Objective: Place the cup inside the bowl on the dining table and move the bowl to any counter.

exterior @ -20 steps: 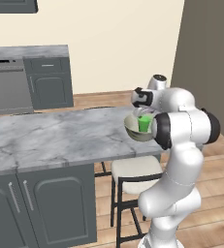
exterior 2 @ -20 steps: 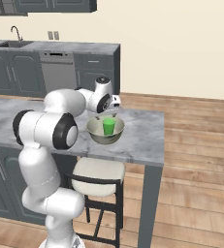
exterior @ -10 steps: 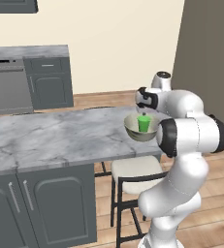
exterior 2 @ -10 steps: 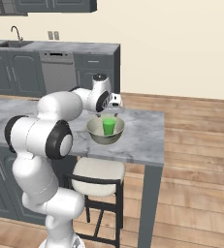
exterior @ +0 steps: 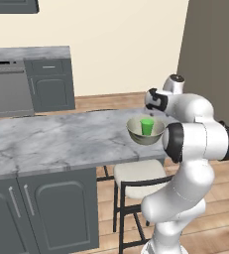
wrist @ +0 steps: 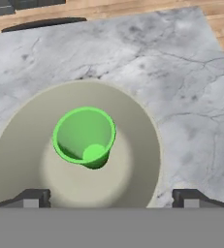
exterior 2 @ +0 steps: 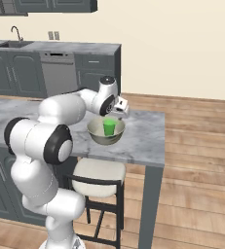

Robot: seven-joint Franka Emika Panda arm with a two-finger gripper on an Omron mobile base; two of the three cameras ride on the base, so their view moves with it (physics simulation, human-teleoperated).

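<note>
From the left base view, I see the bowl (exterior: 145, 131), a round metallic grey shell, standing near the end of the dining table (exterior: 51, 141), whose marbled grey-white slab tops dark panelled fronts. Inside it the cup (exterior: 146, 126) stands upright, bright green and plain. My gripper (exterior: 154, 100) hangs just above and behind the bowl, apart from it. Below the table end a stool (exterior: 136, 173) with a pale seat on dark legs is tucked in, and across the wooden floor the counter (exterior: 29, 52) runs along the beige wall. Over on the right base view, the same cup (exterior 2: 108, 127) sits in the bowl (exterior 2: 105, 133), the gripper (exterior 2: 120, 105) above its far rim; this side adds a sink tap (exterior 2: 16, 33) and a steel dishwasher front (exterior 2: 58, 73) along the counter (exterior 2: 55, 46). Looking down through the hand view, I get the bowl's (wrist: 26, 145) smooth cream-grey inside with the cup (wrist: 84, 136) a little off centre, hollow and tapered, while the fingertips (wrist: 33, 197) stand spread wide at either side, pinching nothing.
</note>
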